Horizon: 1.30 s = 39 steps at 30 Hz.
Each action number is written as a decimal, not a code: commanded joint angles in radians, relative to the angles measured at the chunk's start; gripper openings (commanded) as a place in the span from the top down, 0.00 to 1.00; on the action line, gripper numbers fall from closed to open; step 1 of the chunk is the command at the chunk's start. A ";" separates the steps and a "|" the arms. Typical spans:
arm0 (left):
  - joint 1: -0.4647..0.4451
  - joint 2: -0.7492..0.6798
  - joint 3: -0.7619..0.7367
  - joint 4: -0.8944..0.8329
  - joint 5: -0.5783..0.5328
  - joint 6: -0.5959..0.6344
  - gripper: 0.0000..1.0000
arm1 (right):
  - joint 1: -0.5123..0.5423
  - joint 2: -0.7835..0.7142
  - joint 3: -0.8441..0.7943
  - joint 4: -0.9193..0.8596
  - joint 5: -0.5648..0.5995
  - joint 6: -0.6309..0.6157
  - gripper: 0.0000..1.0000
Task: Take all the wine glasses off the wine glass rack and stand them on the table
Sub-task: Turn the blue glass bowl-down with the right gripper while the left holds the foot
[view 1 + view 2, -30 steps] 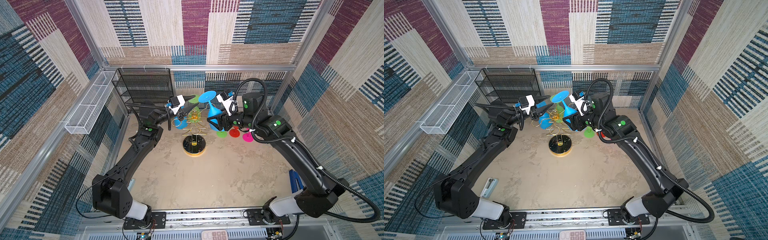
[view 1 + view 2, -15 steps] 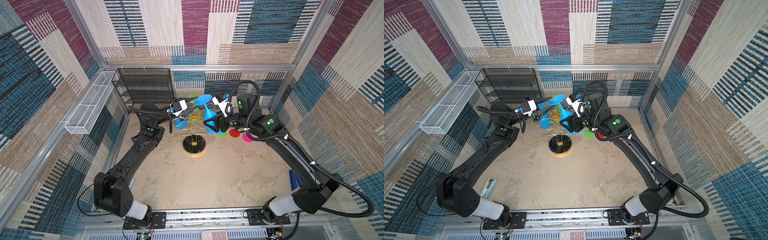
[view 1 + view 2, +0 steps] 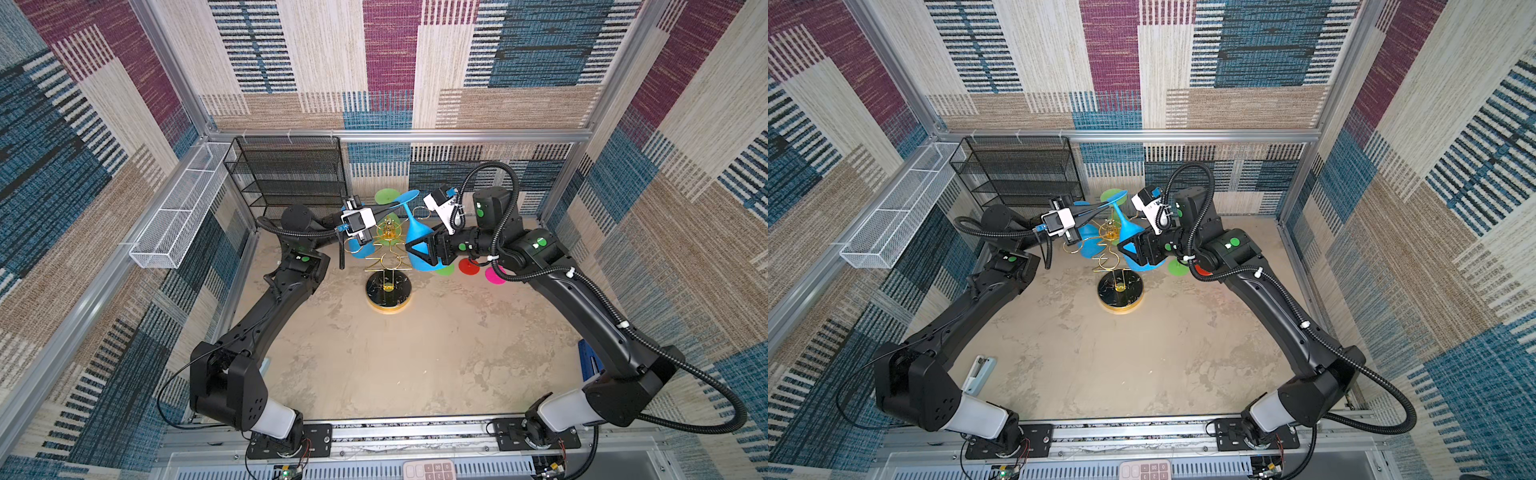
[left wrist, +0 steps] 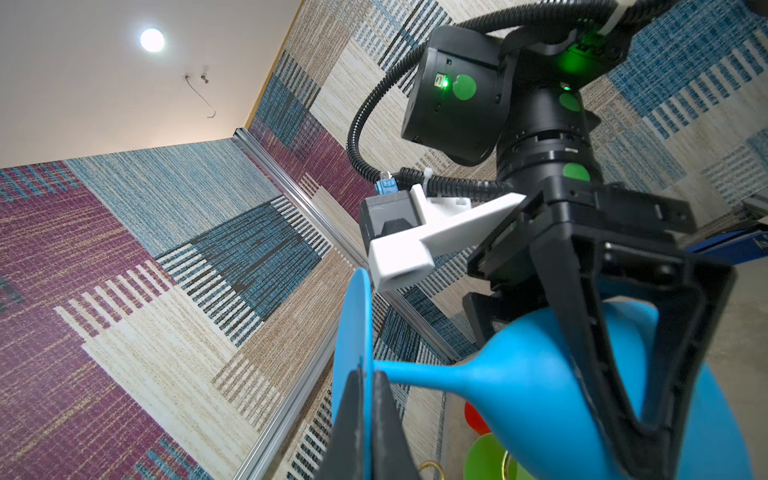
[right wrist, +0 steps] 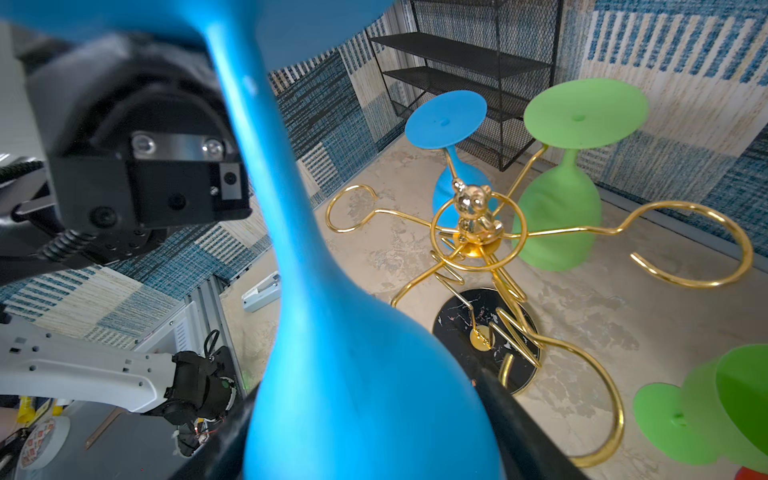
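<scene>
Now: left gripper point(image 4: 366, 386) shut tight, its 2 black fingers point(image 4: 349, 424) pinching the rim of the flat round foot point(image 4: 351, 332) of the matte blue wine glass point(image 4: 519, 382). A second ago these jaws stood partly open at the foot, so the pinch is new.

Right gripper point(image 3: 420, 250): jaws as wide as before, clamped around the bowl. Glass held foot-up, tilted. 2 grips on 1 glass.

Position: glass in the air, just beside the top of the gold wire wine glass rack with round black marbled base point(image 3: 376, 291). Right wrist view shows the blue stem in the foreground with no gold ring around it. Judged already clear of its arm.

Outward: a second blue wine glass point(image 5: 446, 120) and a lime green wine glass point(image 5: 557, 216) hang foot-up from rack arms. The other rings in view are bare. Another green glass point(image 5: 727, 407) stands upright on the mottled tan tabletop point(image 3: 415, 365).

Reading: looks like a handover or a steadying hold. The lift-off seems done and setting the glass down remains. Risk: a thin foot pinched at its edge may swivel if the bowl grip lets go.
</scene>
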 commanded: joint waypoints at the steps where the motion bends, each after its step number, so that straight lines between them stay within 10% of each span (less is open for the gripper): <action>1: -0.007 -0.005 -0.001 0.036 0.002 -0.040 1.00 | 0.004 -0.003 -0.012 0.066 -0.003 -0.009 0.39; 8: -0.007 -0.024 -0.016 0.023 -0.071 -0.041 1.00 | 0.003 -0.046 -0.032 0.132 0.016 0.017 0.01; 27: -0.005 -0.114 -0.005 -0.316 -0.438 -0.468 1.00 | -0.168 -0.386 -0.278 0.399 0.008 0.113 0.01; 39: -0.004 -0.132 0.007 -0.408 -0.440 -0.570 1.00 | -0.170 -0.400 -0.346 0.452 0.066 0.136 0.31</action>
